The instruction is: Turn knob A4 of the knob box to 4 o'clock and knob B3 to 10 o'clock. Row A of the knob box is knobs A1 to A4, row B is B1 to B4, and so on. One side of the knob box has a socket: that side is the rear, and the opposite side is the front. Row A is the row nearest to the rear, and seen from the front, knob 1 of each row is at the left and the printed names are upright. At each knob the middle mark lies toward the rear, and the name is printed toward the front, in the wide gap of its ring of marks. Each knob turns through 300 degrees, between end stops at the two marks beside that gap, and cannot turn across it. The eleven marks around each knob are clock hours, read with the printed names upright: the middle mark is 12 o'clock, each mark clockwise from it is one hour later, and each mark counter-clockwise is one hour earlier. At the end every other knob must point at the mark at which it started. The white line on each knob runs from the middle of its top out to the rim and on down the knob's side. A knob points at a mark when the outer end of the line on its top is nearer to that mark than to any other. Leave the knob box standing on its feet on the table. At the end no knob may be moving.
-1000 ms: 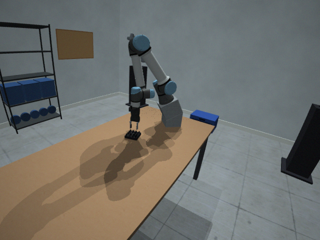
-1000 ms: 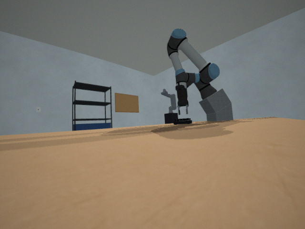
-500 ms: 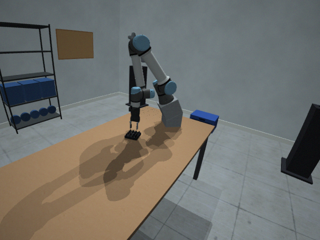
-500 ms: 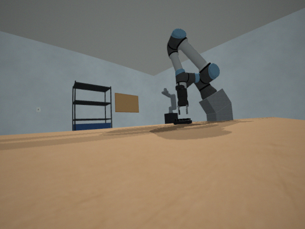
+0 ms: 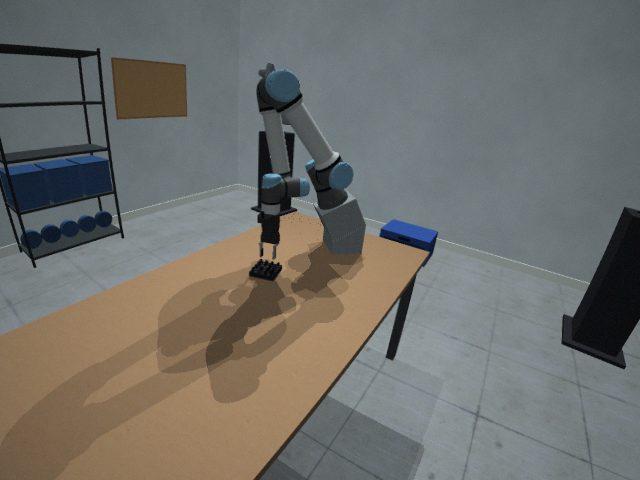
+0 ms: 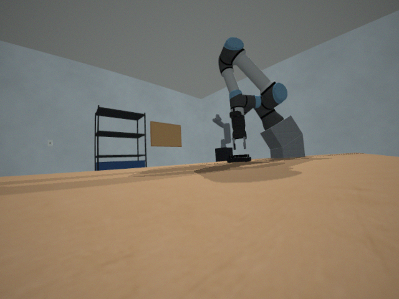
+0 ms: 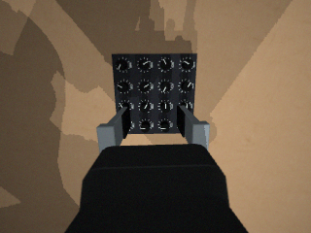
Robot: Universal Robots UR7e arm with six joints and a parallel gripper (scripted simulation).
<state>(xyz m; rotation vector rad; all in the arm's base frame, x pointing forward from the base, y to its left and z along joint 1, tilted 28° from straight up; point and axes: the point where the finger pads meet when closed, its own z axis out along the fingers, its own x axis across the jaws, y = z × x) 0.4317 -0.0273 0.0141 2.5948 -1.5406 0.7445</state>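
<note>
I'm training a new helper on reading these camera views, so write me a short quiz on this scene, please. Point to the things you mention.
1. True or false: the claw (image 5: pixel 267 255) (image 6: pixel 239 147) (image 7: pixel 154 116) is gripping a knob.
2. Which is nearer the knob box (image 5: pixel 264 268) (image 6: pixel 239 158) (image 7: pixel 155 94): the claw or the corkboard (image 5: pixel 149 88) (image 6: pixel 166 134)?
3. Fill in the blank: in the top view, the long boxes on the shelf rack (image 5: pixel 105 124) (image 6: pixel 145 138) are coloured ____.

Key: 1. false; 2. the claw; 3. blue
</note>
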